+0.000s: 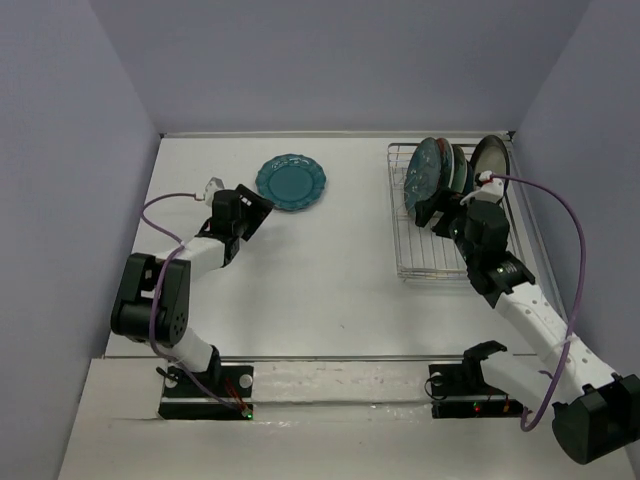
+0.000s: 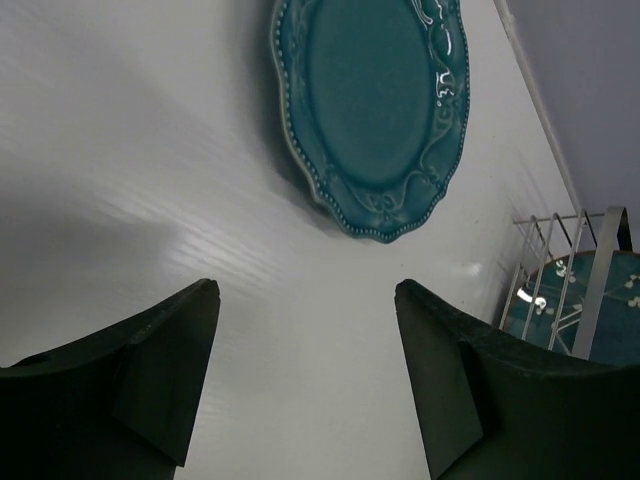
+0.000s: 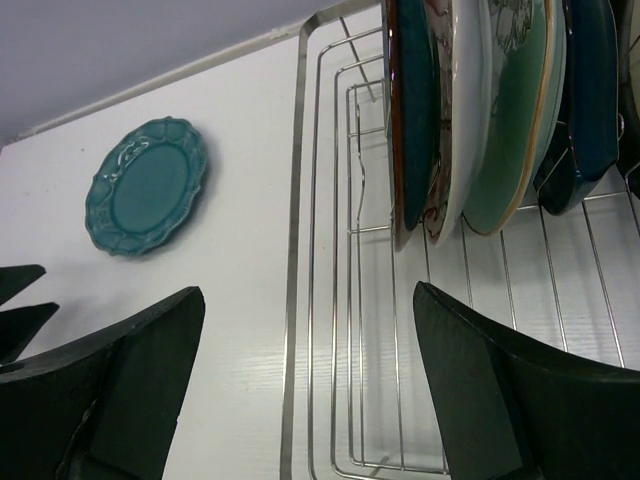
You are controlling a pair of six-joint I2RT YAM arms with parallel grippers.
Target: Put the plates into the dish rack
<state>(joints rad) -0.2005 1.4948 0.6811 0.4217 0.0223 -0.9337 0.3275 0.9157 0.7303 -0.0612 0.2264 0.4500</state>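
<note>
Plates point(image 1: 425, 175) in rack point(image 1: 430, 258), teal plate point(image 1: 291, 181) on table point(image 1: 330, 290)

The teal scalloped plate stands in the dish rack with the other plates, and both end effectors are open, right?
No: the teal scalloped plate lies flat on the table, outside the dish rack, as the top external view shows. The other plates stand there; the left end effector and right end effector are open.

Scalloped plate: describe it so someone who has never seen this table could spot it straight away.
On the white table, look left of the wire rack at the far right. The scalloped plate lies flat and alone, just beyond the left pincer. It is teal with a wavy, beaded rim; the other plates stand on edge in the rack.
</note>
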